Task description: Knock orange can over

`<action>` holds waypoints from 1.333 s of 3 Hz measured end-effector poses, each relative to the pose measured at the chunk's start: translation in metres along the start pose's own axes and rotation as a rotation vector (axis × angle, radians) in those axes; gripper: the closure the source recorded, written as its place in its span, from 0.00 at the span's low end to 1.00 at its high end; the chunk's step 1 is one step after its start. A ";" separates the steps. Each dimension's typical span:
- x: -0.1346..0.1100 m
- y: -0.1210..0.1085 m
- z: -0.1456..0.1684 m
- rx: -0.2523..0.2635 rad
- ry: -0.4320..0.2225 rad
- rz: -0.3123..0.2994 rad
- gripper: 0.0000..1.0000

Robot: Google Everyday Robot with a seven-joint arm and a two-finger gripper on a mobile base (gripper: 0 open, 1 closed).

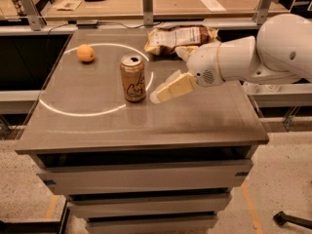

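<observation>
Small orange fruit [86, 53] is sitting far left on the bench [146, 126]. The orange can [133, 78] is standing upright mid-bench, inside a white ring [73, 112]. Just right of it my pincer [163, 91] is hovering low, tip near the can, gripping nothing. It is released, not clenched. A snack bag [181, 35] is lying behind.

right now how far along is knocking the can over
Done: nothing, the can stands upright on the table. In hand: the gripper hangs close to the can's right in the picture, seemingly not touching. Left: contact and a sideways push until the can tips.
</observation>
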State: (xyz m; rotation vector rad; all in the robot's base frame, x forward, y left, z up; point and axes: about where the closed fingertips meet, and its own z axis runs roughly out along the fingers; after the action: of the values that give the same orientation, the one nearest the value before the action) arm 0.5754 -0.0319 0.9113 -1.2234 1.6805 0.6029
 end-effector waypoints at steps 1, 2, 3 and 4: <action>0.002 -0.005 0.031 -0.040 -0.007 -0.003 0.00; 0.005 -0.003 0.053 -0.070 -0.017 0.000 0.00; 0.005 0.005 0.071 -0.107 -0.023 -0.007 0.00; 0.002 0.014 0.083 -0.154 -0.025 -0.008 0.00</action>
State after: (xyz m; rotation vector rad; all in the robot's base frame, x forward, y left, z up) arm 0.5954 0.0394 0.8719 -1.3246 1.6317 0.7512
